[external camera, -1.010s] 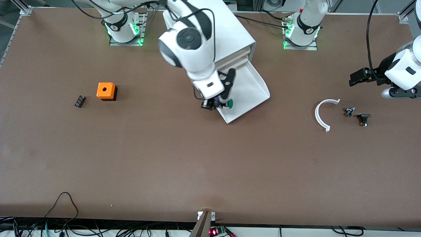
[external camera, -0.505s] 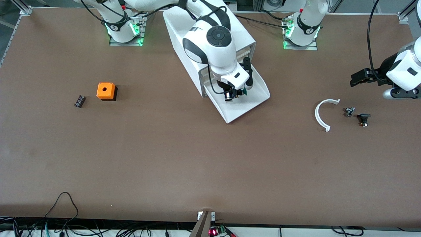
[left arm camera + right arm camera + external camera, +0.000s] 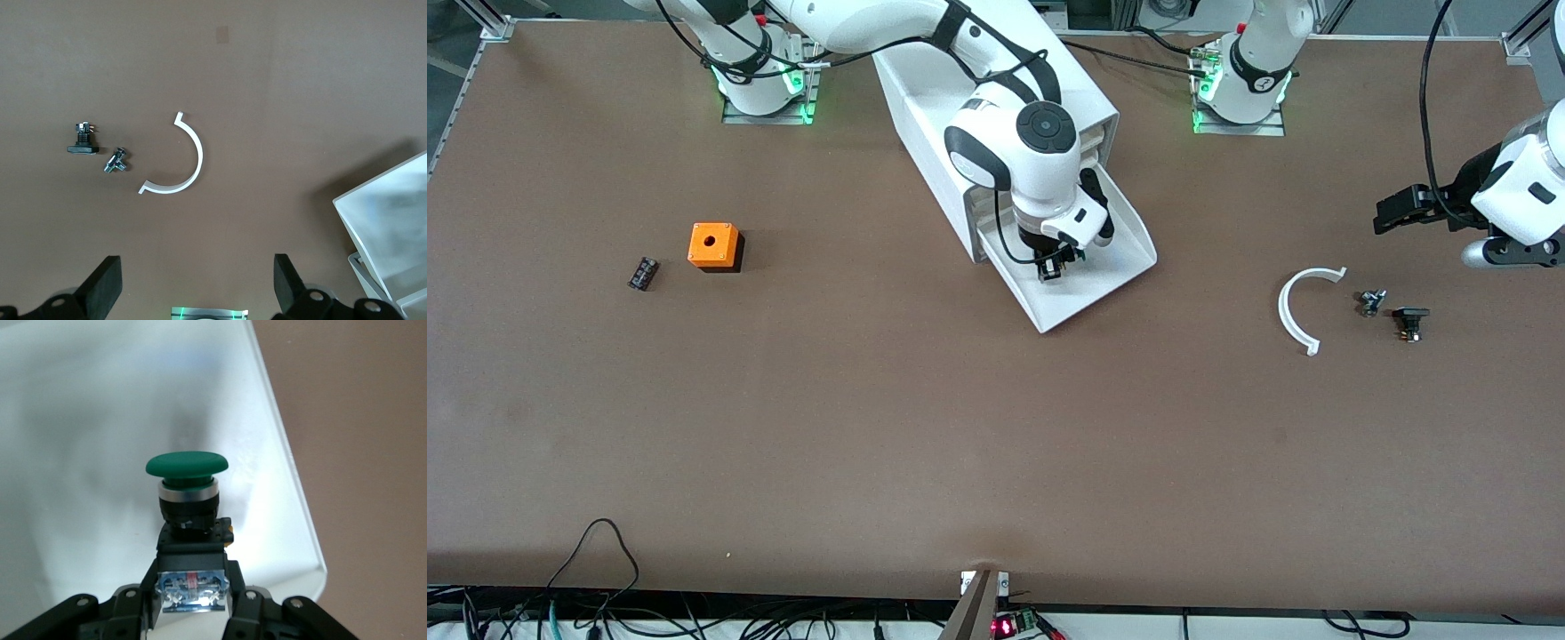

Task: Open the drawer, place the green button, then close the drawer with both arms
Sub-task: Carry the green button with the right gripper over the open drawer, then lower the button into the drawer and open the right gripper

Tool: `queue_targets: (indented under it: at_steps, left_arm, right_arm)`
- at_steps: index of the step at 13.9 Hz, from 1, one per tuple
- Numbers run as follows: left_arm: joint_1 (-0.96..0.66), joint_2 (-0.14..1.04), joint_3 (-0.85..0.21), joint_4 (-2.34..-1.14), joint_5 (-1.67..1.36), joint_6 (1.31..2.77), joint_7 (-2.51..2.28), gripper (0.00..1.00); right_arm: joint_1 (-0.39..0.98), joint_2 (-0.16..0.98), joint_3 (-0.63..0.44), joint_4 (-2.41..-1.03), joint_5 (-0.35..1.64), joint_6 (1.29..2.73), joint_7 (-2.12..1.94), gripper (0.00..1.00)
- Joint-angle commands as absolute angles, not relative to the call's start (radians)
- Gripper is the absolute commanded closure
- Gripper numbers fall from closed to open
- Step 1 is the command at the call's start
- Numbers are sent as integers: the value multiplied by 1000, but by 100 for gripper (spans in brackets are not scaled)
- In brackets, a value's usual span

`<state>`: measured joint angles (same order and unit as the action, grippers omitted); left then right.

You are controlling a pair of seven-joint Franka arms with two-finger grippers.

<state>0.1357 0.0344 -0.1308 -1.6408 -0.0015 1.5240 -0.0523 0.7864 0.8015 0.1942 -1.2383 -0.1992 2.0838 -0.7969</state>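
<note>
The lowest drawer (image 3: pixel 1112 276) of the white cabinet (image 3: pixel 925 80) is pulled out and open. My right gripper (image 3: pixel 1054 264) is over the drawer's tray, shut on the button (image 3: pixel 187 495); its green cap points sideways and its black body sits between my fingers (image 3: pixel 243 603). In the front view the arm's wrist hides most of the button. My left gripper (image 3: pixel 1392 213) is open and empty, up over the table at the left arm's end, above the small parts; its fingertips (image 3: pixel 103 287) show wide apart in the left wrist view.
A white curved strip (image 3: pixel 1294 311), a small metal part (image 3: pixel 1371 302) and a black part with an orange tip (image 3: pixel 1409 322) lie toward the left arm's end. An orange cube (image 3: pixel 713 245) and a flat black ribbed block (image 3: pixel 643 273) lie toward the right arm's end.
My right gripper has carried the button from the drawer's front edge in over the tray and lowered it. The left arm has stayed nearly still.
</note>
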Motion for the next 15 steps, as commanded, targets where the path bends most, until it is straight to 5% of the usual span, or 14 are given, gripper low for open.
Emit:
queue_targets:
  at_steps: [1, 3, 4, 5, 15]
  left_arm:
    - [138, 40, -133, -1623, 15, 1514, -60, 0]
    - [137, 40, -133, -1623, 14, 1514, -60, 0]
    - [137, 40, -133, -1623, 15, 1514, -60, 0]
    - [137, 40, -133, -1623, 15, 1514, -60, 0]
    - [138, 51, -133, -1621, 20, 1514, -57, 0]
  right_arm:
    - [825, 834, 178, -1192, -227, 2065, -813, 66]
    - [837, 838, 178, -1196, -244, 2063, -804, 57]
    - [842, 838, 178, -1198, -244, 2059, -802, 43]
    - [844, 838, 178, -1203, -244, 2057, -802, 0]
    - [825, 727, 118, -1164, -233, 2054, -592, 0]
